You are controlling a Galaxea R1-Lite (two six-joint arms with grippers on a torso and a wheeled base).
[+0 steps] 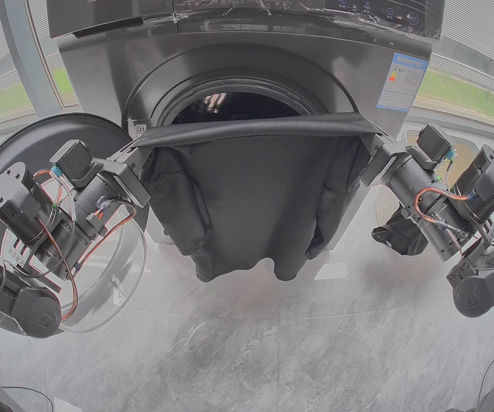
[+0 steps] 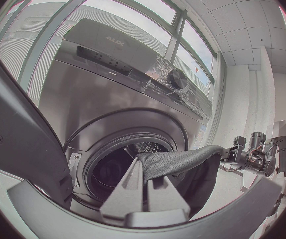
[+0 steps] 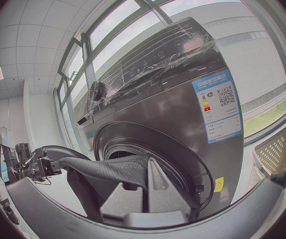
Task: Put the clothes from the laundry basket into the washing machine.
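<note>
Dark garment [image 1: 247,201] hangs stretched btwn both grippers, directly in front of washing machine [image 1: 103,70] opening [image 1: 235,107]. Top edge is pulled taut into a band across the port; rest droops below w/ sleeves dangling, clear of floor [image 1: 258,344]. One end is pinched by left gripper [image 1: 137,146], fingers pressed together on fabric. Other end is pinched same way by right gripper [image 1: 373,138]. Both wrist views show perforated cloth clamped btwn the fingers. Door [image 1: 35,138] stands wide open on robot's left, behind left arm. Laundry basket [image 3: 279,150] sits on floor at machine's right side, w/ another dark item [image 1: 401,236] by it, under right arm.
</note>
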